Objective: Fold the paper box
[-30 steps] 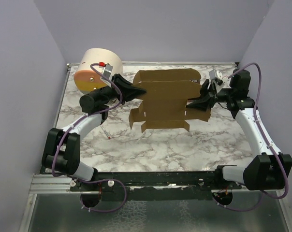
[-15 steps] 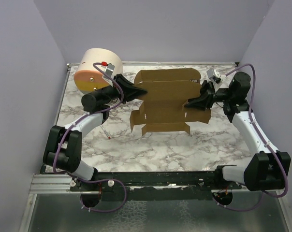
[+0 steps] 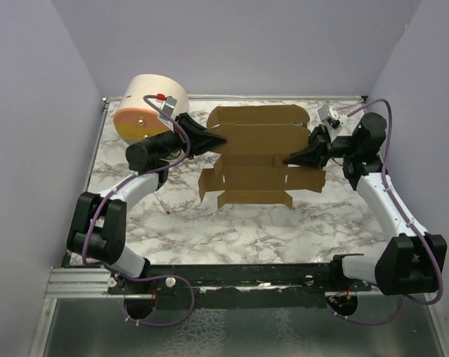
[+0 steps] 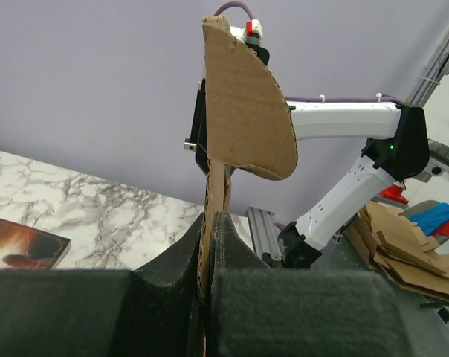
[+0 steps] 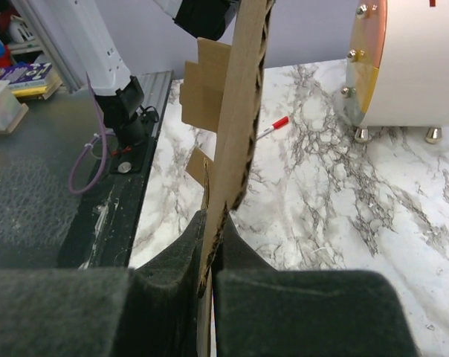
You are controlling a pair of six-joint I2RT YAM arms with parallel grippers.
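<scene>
Marble table (image 3: 232,223) showed bare surface on the near side of the paper box (image 3: 258,149), whose left edge my left gripper (image 3: 223,139) clamped tight and whose right edge my right gripper (image 3: 286,159) clamped likewise, with the cream cylinder (image 3: 146,104) just behind my left arm.

The right claw (image 3: 291,158) has slid slightly leftward, farther in over the paper box (image 3: 258,167), and its forearm has leaned in with it. More of the box's lower right flap is now uncovered.
</scene>
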